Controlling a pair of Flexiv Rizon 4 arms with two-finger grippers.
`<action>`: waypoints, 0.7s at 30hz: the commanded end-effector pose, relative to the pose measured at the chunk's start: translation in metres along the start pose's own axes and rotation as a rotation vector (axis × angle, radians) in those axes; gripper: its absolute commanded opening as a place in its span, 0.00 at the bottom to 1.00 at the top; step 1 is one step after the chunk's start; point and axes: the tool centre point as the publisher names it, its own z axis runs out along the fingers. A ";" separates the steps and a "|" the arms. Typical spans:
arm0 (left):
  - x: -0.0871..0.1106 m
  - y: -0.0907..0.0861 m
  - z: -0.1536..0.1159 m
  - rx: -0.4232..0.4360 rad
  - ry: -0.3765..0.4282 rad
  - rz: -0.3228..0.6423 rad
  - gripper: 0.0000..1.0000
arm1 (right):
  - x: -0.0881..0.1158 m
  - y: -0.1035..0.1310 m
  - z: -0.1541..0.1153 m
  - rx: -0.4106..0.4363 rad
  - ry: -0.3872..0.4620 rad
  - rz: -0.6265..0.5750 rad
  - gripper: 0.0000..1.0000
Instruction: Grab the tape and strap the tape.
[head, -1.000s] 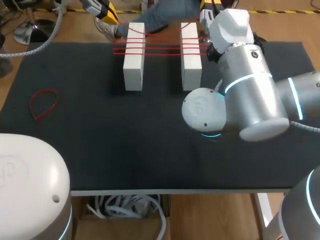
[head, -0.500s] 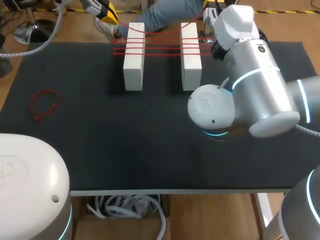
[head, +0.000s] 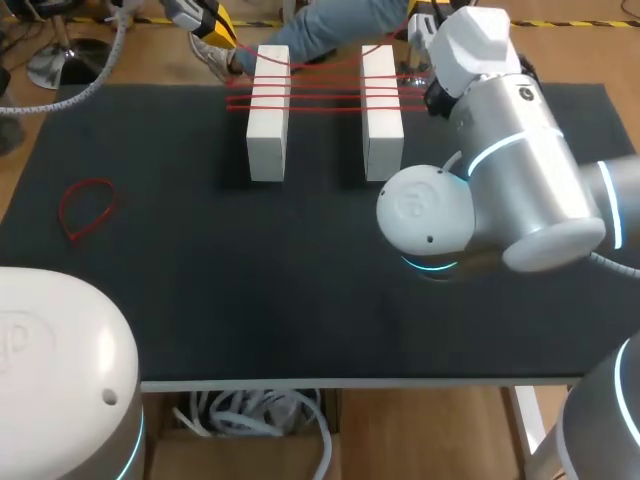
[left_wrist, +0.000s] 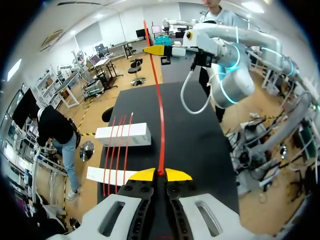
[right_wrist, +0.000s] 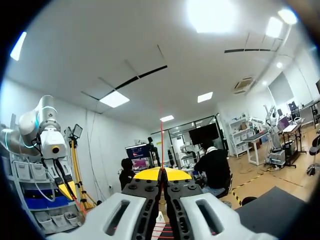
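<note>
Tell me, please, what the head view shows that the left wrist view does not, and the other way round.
Only the head view shows the loose loop, lying alone on the mat. Only the left wrist view shows the left gripper up close, with its tips shut on the stretched band, which runs straight ahead to the right gripper. Both views show the two blocks, the bands across them, and the right arm.
</note>
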 end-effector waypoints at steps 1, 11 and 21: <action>-0.001 0.000 0.000 -0.004 0.003 0.000 0.00 | 0.000 0.003 0.000 0.008 0.000 0.000 0.00; -0.001 0.000 0.000 -0.004 0.003 0.000 0.00 | 0.003 0.007 0.001 0.036 -0.145 -0.015 0.00; -0.001 0.000 0.000 -0.004 0.003 0.000 0.00 | 0.034 -0.002 -0.015 0.147 -0.257 -0.106 0.00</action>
